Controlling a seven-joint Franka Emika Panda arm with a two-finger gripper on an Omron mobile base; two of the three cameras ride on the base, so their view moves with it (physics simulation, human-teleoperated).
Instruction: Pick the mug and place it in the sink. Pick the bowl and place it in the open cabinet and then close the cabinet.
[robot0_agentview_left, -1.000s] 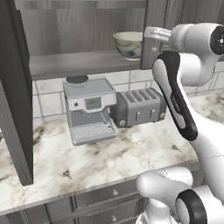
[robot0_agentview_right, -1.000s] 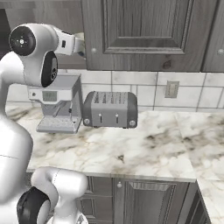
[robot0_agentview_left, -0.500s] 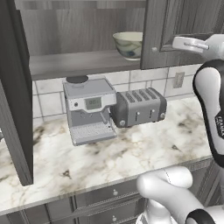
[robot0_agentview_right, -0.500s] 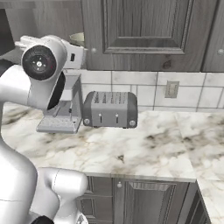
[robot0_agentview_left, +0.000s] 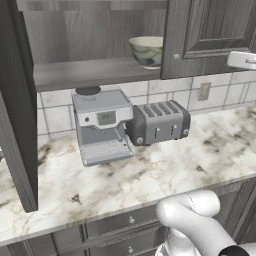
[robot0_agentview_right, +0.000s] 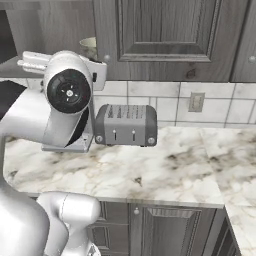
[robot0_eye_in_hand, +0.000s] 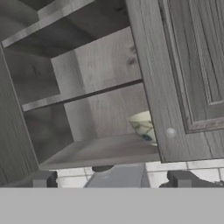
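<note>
Cream bowl (robot0_agentview_left: 147, 50) sits on the open cabinet (robot0_agentview_left: 95, 72) shelf, at one o'clock from the coffee machine (robot0_agentview_left: 101, 126); the gripper (robot0_eye_in_hand: 114, 179) is spread, empty.

The toaster (robot0_agentview_left: 159, 122) and marble counter (robot0_agentview_left: 200, 160) are seen downward from both base views, left and right. The open cabinet (robot0_eye_in_hand: 100, 151) is faced closely from slightly below in the hand view.
</note>
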